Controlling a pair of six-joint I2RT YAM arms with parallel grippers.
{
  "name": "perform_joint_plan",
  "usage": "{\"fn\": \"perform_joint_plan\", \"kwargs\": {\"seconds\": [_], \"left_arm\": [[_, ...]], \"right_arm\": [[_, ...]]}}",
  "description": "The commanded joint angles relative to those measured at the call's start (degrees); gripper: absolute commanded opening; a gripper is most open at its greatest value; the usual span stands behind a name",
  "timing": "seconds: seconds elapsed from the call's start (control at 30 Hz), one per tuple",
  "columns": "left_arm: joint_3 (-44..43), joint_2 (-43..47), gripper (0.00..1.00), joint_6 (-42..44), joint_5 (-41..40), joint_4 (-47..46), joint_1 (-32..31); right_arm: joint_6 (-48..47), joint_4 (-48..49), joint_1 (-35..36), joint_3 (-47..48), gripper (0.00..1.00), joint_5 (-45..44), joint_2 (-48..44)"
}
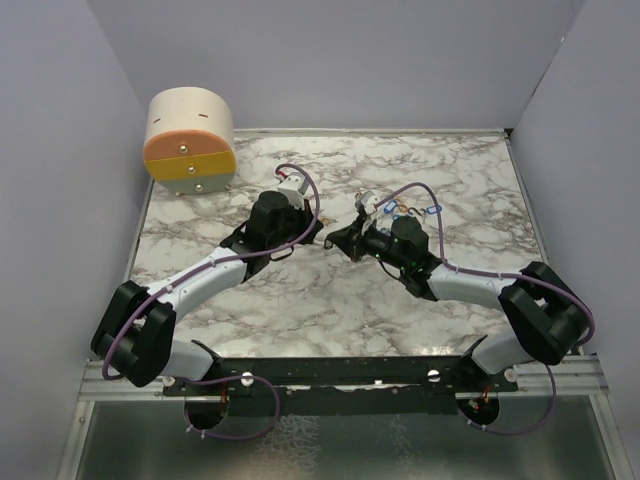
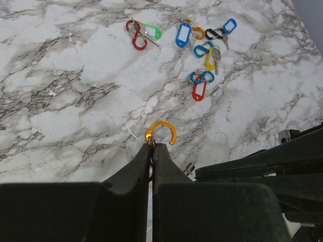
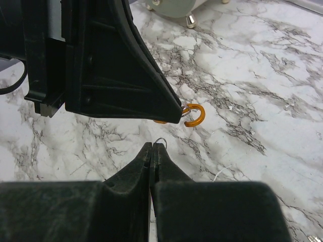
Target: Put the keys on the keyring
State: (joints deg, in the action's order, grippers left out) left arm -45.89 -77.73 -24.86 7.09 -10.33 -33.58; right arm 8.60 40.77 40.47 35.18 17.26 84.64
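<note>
My left gripper (image 2: 153, 144) is shut on an orange carabiner keyring (image 2: 161, 132), whose open hook pokes out past the fingertips. In the right wrist view the same hook (image 3: 196, 115) shows at the tip of the left fingers (image 3: 126, 75). My right gripper (image 3: 152, 145) is shut on a small silver wire ring (image 3: 161, 140), just below and short of the hook; anything hanging from it is hidden. Both grippers meet mid-table (image 1: 330, 238). Loose keys lie beyond: green tag on a red clip (image 2: 144, 33), blue tag (image 2: 182, 35), yellow tag (image 2: 210, 58), red tag (image 2: 199, 89).
A round cream and orange drawer unit (image 1: 190, 140) stands at the back left corner. The key cluster (image 1: 400, 210) lies just behind the right gripper. Grey walls enclose the marble table (image 1: 250, 310) on three sides.
</note>
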Motion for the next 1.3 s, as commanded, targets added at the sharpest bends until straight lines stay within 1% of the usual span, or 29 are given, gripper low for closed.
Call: {"fn": "perform_joint_plan", "kwargs": {"seconds": [0.0, 0.67, 0.87, 1.27], "left_arm": [[-2.0, -1.0, 0.0, 0.9, 1.2, 0.7, -0.6], [-3.4, -2.7, 0.0, 1.4, 1.3, 1.3, -2.0], [-3.9, -3.0, 0.0, 1.7, 2.0, 1.9, -2.1], [-4.1, -3.3, 0.0, 1.9, 2.3, 1.9, -2.4]], "right_arm": [[0.4, 2.3, -0.5, 0.8, 0.01, 0.7, 0.0], [1.0, 2.2, -1.1, 0.8, 0.01, -1.5, 0.7], [1.4, 2.2, -1.3, 0.6, 0.01, -3.3, 0.7], [1.8, 2.7, -2.0, 0.2, 0.01, -3.8, 0.6]]}}
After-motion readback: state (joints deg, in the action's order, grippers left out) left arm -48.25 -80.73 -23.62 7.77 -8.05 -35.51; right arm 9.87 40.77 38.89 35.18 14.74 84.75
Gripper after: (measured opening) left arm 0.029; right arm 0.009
